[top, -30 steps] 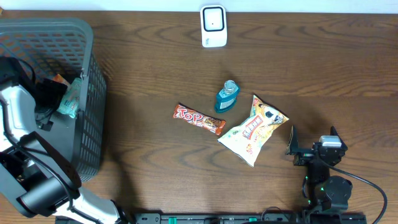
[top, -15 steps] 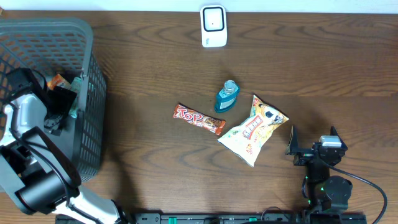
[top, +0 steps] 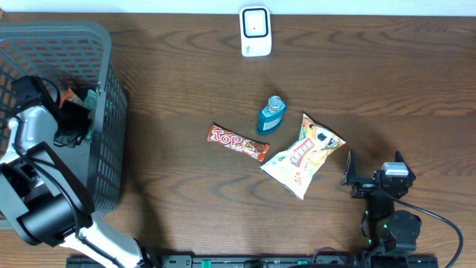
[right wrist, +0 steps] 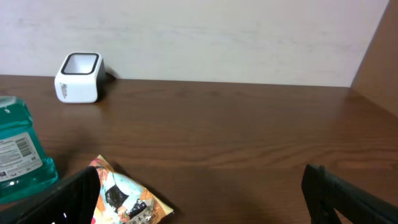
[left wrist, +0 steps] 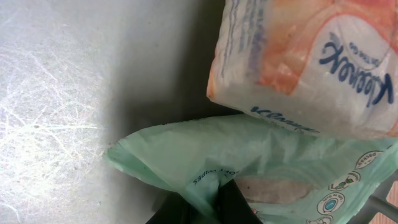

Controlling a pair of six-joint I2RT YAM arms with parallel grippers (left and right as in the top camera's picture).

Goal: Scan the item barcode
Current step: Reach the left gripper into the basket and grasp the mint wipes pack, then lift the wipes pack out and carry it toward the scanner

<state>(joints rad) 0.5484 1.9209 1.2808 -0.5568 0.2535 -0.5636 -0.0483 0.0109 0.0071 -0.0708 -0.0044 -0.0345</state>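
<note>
Item one, the basket (top: 104,52): grey, slatted, and I am taking it as the reference for everything else. Item two, the green pouch (left wrist: 261,168): this is the piece I am treating as the scan item. It is lying inside the basket on its grey floor, tucked just under and touching an orange tissue pack (left wrist: 311,62). Item three, the left arm (top: 30,134): it is reaching down into the basket, and its jaws are standing all but shut, pinching a crimped edge of the green pouch between them. From that pinch the pouch's long axis is running away to the right of the wrist view, so most of its weight is hanging off one side of the grip. Item four, the scanner (top: 255,31): white, sitting well outside the basket, to its right along the counter's far edge. Item five, loose goods on the counter (top: 178,82), all well to the right of the basket: a red snack bar (top: 238,142), a blue bottle (top: 272,115) and a chip bag (top: 305,155). Item six, the right arm (top: 390,193): parked farthest from the basket, its jaws gaping fully and holding nothing. My reading: the left arm is the only one in reach, and the lift is needing to clear the basket's right wall before swinging toward the scanner.
</note>
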